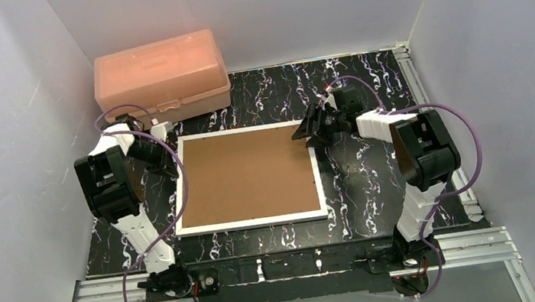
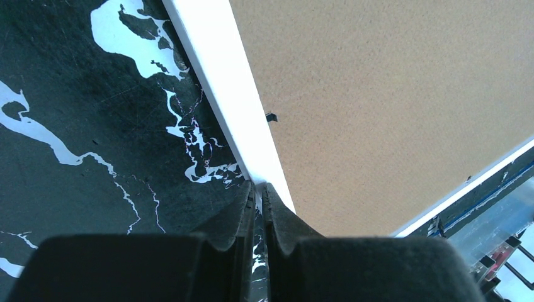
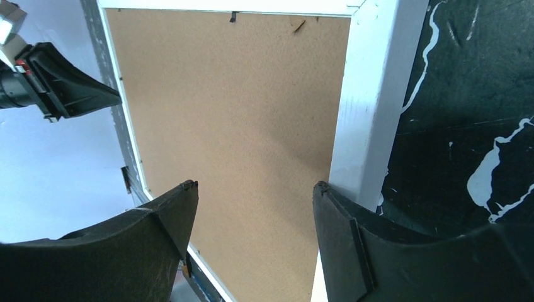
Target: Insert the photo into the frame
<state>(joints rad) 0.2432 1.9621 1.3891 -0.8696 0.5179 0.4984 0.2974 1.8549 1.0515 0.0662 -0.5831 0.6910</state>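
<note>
The white frame (image 1: 258,222) lies flat on the black marbled table with the brown backing board (image 1: 248,173) filling it. The photo is hidden. My left gripper (image 1: 171,163) is shut, its tips low at the outer edge of the frame's left rim (image 2: 227,94), near the far-left corner; the left wrist view shows the tips (image 2: 259,187) touching that rim beside the board (image 2: 390,94). My right gripper (image 1: 305,135) is open and empty above the far-right corner; in the right wrist view it (image 3: 255,185) spans the board (image 3: 239,113) and the right rim (image 3: 368,113).
A salmon-pink plastic box (image 1: 161,78) stands at the back left, just behind the left arm. Small black retaining tabs (image 3: 233,16) sit along the frame's inner edge. White walls close in on three sides. The metal rail (image 1: 294,267) runs along the near edge.
</note>
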